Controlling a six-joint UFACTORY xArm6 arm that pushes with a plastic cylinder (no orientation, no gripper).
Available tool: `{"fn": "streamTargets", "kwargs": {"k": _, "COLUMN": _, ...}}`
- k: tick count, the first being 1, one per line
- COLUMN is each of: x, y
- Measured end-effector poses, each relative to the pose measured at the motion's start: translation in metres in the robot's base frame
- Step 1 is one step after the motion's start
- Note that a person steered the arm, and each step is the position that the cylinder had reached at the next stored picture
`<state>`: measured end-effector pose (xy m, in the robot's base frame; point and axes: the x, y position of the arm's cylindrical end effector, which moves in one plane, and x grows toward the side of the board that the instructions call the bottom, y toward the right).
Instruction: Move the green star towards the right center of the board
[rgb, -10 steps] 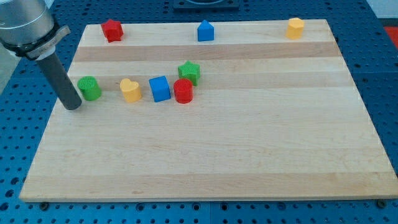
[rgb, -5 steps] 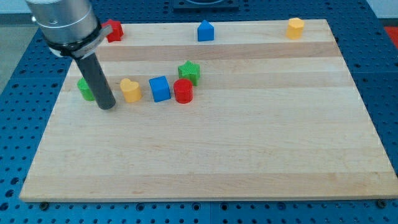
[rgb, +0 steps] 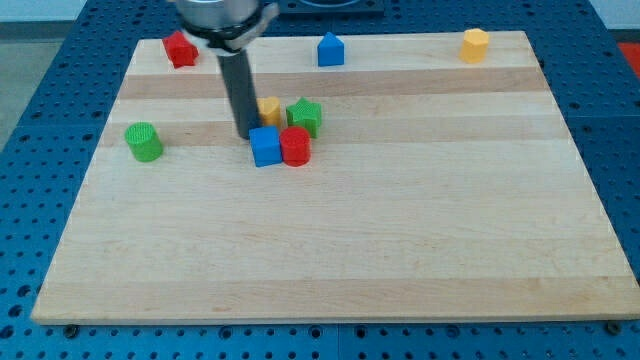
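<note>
The green star (rgb: 306, 116) lies on the wooden board (rgb: 330, 240), left of centre in the upper half. A red cylinder (rgb: 295, 146) touches it just below, and a blue cube (rgb: 265, 146) sits against the cylinder's left side. A yellow heart block (rgb: 269, 109) sits left of the star, partly hidden by my rod. My tip (rgb: 246, 134) rests on the board just left of the yellow block and above the blue cube's left corner, about a block's width left of the star.
A green cylinder (rgb: 144, 141) stands near the left edge. Along the view's top edge sit a red star (rgb: 180, 48), a blue house-shaped block (rgb: 331, 49) and a yellow hexagonal block (rgb: 475, 44).
My tip has swept right from beside the green cylinder to just left of the star cluster. The yellow heart has been pushed right and up, next to the star. The blue cube shifted slightly.
</note>
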<state>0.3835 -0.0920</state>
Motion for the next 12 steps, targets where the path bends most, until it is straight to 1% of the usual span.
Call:
{"fn": "streamTargets", "kwargs": {"k": 2, "x": -0.014, "y": 0.072}}
{"fn": "streamTargets", "kwargs": {"k": 3, "x": -0.021, "y": 0.094}}
{"fn": "streamTargets", "kwargs": {"k": 6, "x": -0.058, "y": 0.112}}
{"fn": "streamTargets", "kwargs": {"k": 8, "x": -0.055, "y": 0.159}}
{"fn": "streamTargets", "kwargs": {"k": 10, "x": -0.045, "y": 0.162}}
{"fn": "streamTargets", "kwargs": {"k": 12, "x": -0.015, "y": 0.160}}
